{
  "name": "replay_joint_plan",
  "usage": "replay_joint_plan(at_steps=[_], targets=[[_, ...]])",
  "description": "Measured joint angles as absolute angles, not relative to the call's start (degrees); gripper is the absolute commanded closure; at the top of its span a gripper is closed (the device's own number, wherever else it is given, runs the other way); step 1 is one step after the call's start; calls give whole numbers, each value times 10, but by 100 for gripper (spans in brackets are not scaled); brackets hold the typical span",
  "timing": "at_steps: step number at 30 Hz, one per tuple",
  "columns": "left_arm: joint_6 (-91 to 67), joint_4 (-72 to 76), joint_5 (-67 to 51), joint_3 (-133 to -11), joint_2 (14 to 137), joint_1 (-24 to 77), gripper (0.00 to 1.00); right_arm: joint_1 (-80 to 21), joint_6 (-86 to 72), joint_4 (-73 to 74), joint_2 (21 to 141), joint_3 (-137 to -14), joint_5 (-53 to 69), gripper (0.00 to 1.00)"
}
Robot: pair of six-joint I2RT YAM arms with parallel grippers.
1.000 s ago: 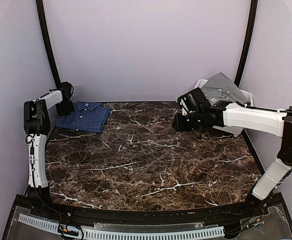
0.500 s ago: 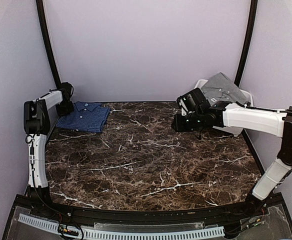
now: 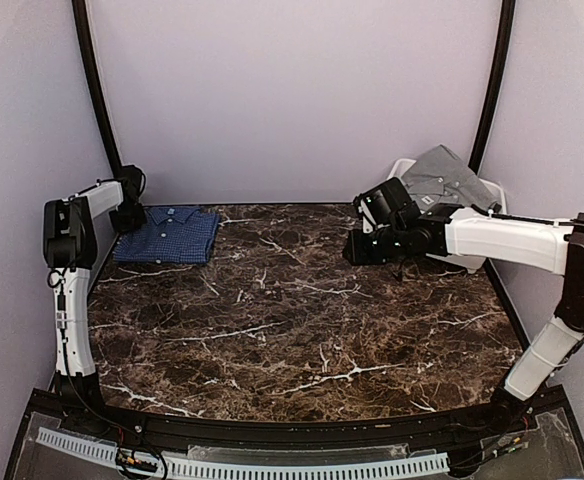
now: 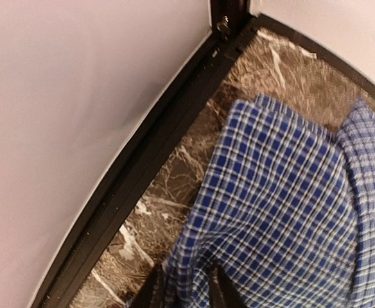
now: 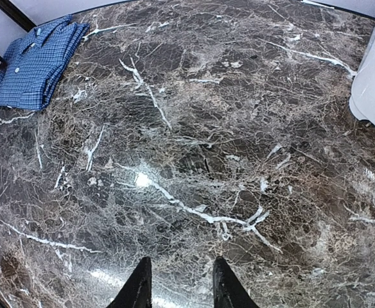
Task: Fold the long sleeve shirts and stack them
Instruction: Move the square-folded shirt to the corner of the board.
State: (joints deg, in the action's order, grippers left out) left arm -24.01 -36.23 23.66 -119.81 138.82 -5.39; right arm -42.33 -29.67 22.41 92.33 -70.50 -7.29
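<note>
One navy shirt point(image 4: 284, 212), edge beside left gripper point(image 4: 186, 292)

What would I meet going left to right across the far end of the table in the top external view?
left gripper → navy-blue shirt → right gripper → grey shirt
</note>
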Motion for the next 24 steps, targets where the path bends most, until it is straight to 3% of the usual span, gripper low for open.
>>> replay_joint_plan(at_steps=[2,8,17,24], targets=[[-241,-359,236,-1198,1383,-54,53,-424,-297,223,923,-702,-73,70],[-234,-352,225,-1198,1368,-53,36,-427,-297,223,922,-695,-73,69],[-216,-340,202,-1177,1330,-23,31,-429,-299,223,915,-694,-73,69],[-221,-313,143,-1079,1276,36,31,-432,-305,221,898,-682,-73,69]])
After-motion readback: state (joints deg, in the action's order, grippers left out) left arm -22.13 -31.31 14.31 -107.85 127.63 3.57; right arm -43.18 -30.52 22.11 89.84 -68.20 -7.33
